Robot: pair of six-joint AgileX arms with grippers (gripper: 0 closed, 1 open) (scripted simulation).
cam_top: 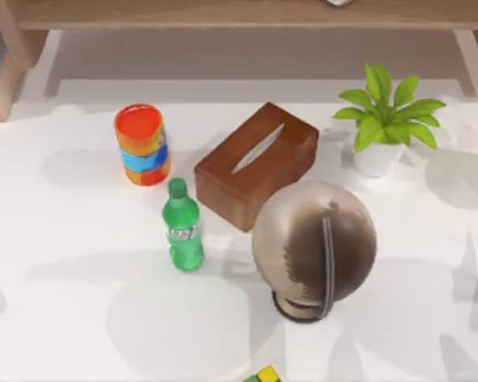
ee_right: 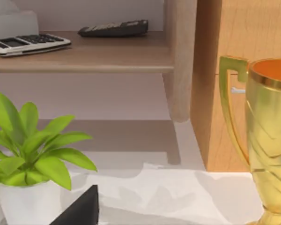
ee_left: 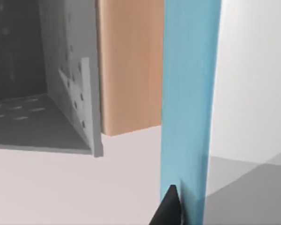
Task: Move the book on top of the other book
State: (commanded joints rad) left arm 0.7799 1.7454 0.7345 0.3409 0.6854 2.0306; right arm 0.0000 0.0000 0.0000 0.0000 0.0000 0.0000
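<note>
Light-blue flat slab [ee_left: 189,93], plain-faced, likely a book seen edge-on. It stands upright and runs the full height of the left wrist view. Its lower end sits right against the left pincer [ee_left: 171,208]. No title or pages visible. Second book not identified.

Desk [cam_top: 56,255] white. Tissue box [cam_top: 256,164] dark brown wood. Bottle [cam_top: 182,227] green, pale label. Cup [cam_top: 142,144] striped orange/blue/red. Globe [cam_top: 314,245] tan with dark brown patches, grey arc, dark base. Plant [cam_top: 389,109] bright green, pot [cam_top: 378,159] white. Trophy [ee_right: 267,136] gold. Calculator [ee_right: 29,43] white, dark keys. Upright panel [ee_left: 189,103] light blue.
</note>
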